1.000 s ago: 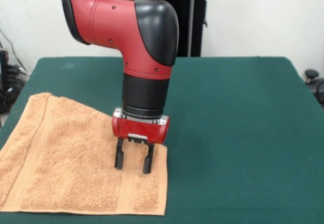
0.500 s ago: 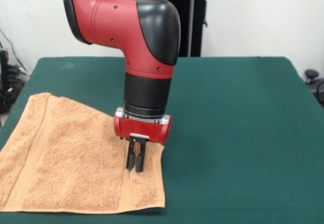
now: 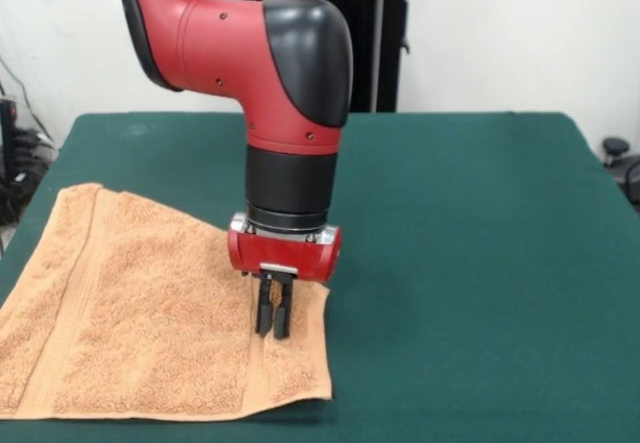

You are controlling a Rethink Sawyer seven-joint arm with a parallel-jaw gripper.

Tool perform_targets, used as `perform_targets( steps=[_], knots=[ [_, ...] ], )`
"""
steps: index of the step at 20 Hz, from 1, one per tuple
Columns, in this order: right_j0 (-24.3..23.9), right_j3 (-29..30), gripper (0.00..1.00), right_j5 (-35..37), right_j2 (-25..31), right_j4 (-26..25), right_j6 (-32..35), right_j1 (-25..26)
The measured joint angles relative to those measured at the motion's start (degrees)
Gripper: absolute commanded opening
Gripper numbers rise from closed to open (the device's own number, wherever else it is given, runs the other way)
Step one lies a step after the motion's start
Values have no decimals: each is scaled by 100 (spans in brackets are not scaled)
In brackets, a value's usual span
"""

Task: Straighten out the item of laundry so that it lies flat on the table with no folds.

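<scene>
The item of laundry [image 3: 150,313] is a peach terry towel spread over the left front part of the green table [image 3: 470,243]. Its far right corner looks folded in, leaving a slanted upper edge. My gripper [image 3: 272,333] comes down at a tilt onto the towel's right side, close to the woven band. Its black fingers [image 3: 264,313] are pinched together on a small ridge of towel cloth. The towel's near right corner [image 3: 318,391] lifts slightly toward the gripper.
The red and black arm [image 3: 290,113] stands tall over the towel's far right part and hides the cloth behind it. The towel's left edge [image 3: 20,303] reaches the table's left border.
The fingers went from open, spread on the towel, to shut on its cloth. Since then the gripper has shifted slightly right, and the towel's right edge has drawn in and up.
</scene>
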Motion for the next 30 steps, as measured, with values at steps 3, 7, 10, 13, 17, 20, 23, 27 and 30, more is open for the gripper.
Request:
perform_targets(
  steps=[3,7,10,13,17,20,23,27,30],
  knots=[
    [-267,165,0,6,282,62,0,-70],
    [-456,435,0,20,524,169,0,-151],
    [-555,641,0,32,686,248,0,-207],
    [-661,966,0,115,912,342,0,-292],
    [-665,1239,0,196,1054,426,0,-367],
    [-596,1522,0,349,1118,559,0,-447],
    [-442,1827,0,534,1125,760,4,-565],
    [-194,2181,0,750,1129,1014,19,-748],
    [-17,2474,0,937,1186,1222,37,-917]
  ],
)
